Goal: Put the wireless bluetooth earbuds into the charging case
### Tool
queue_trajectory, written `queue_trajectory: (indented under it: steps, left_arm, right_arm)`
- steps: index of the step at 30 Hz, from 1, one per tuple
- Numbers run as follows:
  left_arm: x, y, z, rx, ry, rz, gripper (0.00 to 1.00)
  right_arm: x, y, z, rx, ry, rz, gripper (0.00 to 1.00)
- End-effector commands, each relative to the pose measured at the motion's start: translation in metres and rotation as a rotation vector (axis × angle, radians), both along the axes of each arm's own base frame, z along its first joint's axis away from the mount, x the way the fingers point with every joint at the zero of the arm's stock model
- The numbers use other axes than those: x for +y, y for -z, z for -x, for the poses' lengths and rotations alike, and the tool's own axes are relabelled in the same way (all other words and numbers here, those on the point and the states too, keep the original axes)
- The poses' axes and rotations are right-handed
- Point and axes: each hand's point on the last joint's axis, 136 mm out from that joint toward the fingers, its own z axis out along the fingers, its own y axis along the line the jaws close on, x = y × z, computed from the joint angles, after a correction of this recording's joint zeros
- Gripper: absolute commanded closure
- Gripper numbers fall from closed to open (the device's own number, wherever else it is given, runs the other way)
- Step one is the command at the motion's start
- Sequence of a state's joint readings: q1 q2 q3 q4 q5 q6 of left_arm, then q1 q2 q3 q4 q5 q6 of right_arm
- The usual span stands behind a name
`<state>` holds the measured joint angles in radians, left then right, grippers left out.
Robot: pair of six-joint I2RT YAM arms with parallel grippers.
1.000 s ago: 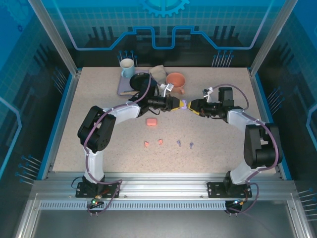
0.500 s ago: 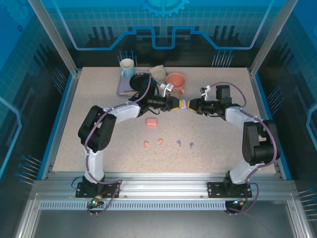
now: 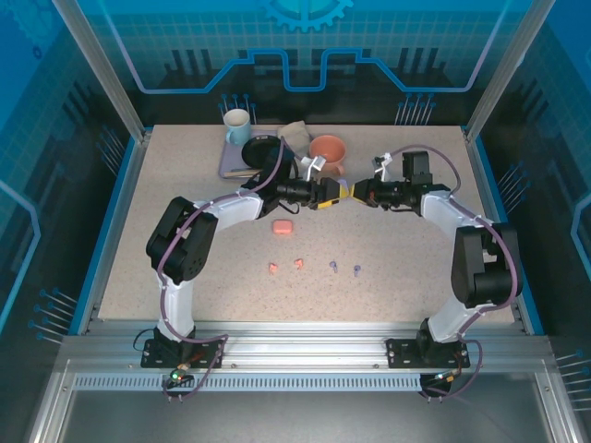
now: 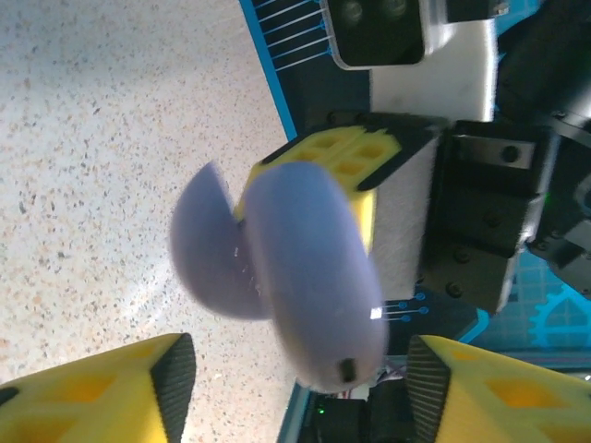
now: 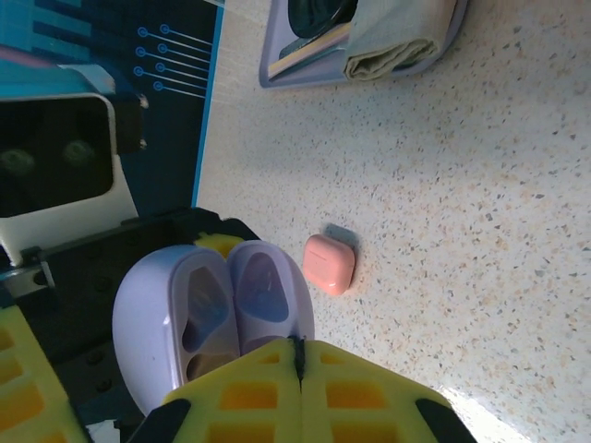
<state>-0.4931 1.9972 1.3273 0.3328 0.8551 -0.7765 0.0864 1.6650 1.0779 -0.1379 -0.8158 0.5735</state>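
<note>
The lilac charging case (image 5: 212,314) hangs open above the table, both wells empty, between the two grippers (image 3: 343,191). My right gripper (image 5: 298,346) is shut on the rim of its lid; from above it sits just right of the case (image 3: 355,192). My left gripper (image 4: 300,388) is open, its pads (image 4: 175,374) standing wide either side of the blurred case (image 4: 309,277) without touching it. Two coral-pink earbuds (image 3: 273,269) and two lilac earbuds (image 3: 332,266) lie in a row on the table nearer the arm bases. A closed pink case (image 3: 283,227) lies between the row and the grippers.
At the back stand a purple tray (image 3: 229,164) with a black bowl (image 3: 260,150) and a folded cloth (image 3: 295,137), a light blue mug (image 3: 237,125) and an orange cup (image 3: 328,150), close behind the left gripper (image 3: 330,195).
My left gripper has opened and let go of the lilac case. My right gripper has shut on the case's lid and shifted slightly left.
</note>
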Motion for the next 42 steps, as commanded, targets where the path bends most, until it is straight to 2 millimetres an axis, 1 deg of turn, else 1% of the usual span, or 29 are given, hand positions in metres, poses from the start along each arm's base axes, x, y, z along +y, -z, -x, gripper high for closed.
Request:
queue_trajectory:
  steps: [1, 3, 8, 12, 14, 16, 20, 21, 25, 29, 33, 38, 42]
  left_arm:
    - [0.007, -0.013, -0.001, -0.024, 0.014, -0.010, 0.29]
    - [0.014, -0.015, -0.002, -0.026, 0.012, -0.026, 0.26]
    - [0.035, -0.026, -0.005, -0.050, -0.012, -0.049, 0.22]
    - [0.052, -0.037, -0.011, -0.075, -0.013, -0.090, 0.21]
    - [0.058, -0.036, -0.011, -0.083, 0.021, -0.142, 0.20]
    - [0.059, -0.034, -0.009, -0.086, 0.081, -0.194, 0.20]
    - [0.060, -0.021, -0.002, -0.051, 0.201, -0.259, 0.21]
    - [0.060, -0.015, 0.001, -0.036, 0.228, -0.274, 0.21]
    - [0.062, -0.006, 0.011, -0.001, 0.300, -0.278, 0.24]
    - [0.064, -0.001, 0.019, 0.014, 0.330, -0.278, 0.26]
    - [0.064, 0.002, 0.023, 0.020, 0.351, -0.264, 0.28]
    - [0.061, 0.004, 0.025, 0.030, 0.365, -0.240, 0.32]
    - [0.057, 0.005, 0.023, 0.026, 0.372, -0.223, 0.35]
  right_arm:
    - [0.000, 0.000, 0.001, -0.002, -0.035, 0.069, 1.00]
    - [0.000, -0.001, -0.002, -0.006, -0.042, 0.091, 1.00]
    - [-0.003, 0.002, -0.006, -0.010, -0.043, 0.152, 1.00]
    - [0.000, 0.005, -0.004, -0.043, -0.080, 0.244, 1.00]
    - [0.005, 0.005, 0.000, -0.075, -0.127, 0.310, 1.00]
    - [0.009, 0.006, 0.001, -0.124, -0.172, 0.403, 1.00]
    - [0.016, 0.003, -0.001, -0.233, -0.261, 0.537, 1.00]
    - [0.018, 0.001, -0.002, -0.265, -0.286, 0.558, 1.00]
    - [0.025, -0.003, -0.002, -0.385, -0.374, 0.619, 1.00]
    - [0.027, -0.004, -0.001, -0.420, -0.411, 0.611, 1.00]
    - [0.035, -0.005, 0.002, -0.433, -0.439, 0.572, 1.00]
    - [0.043, -0.006, 0.003, -0.436, -0.454, 0.534, 1.00]
    - [0.052, -0.010, 0.006, -0.444, -0.467, 0.502, 1.00]
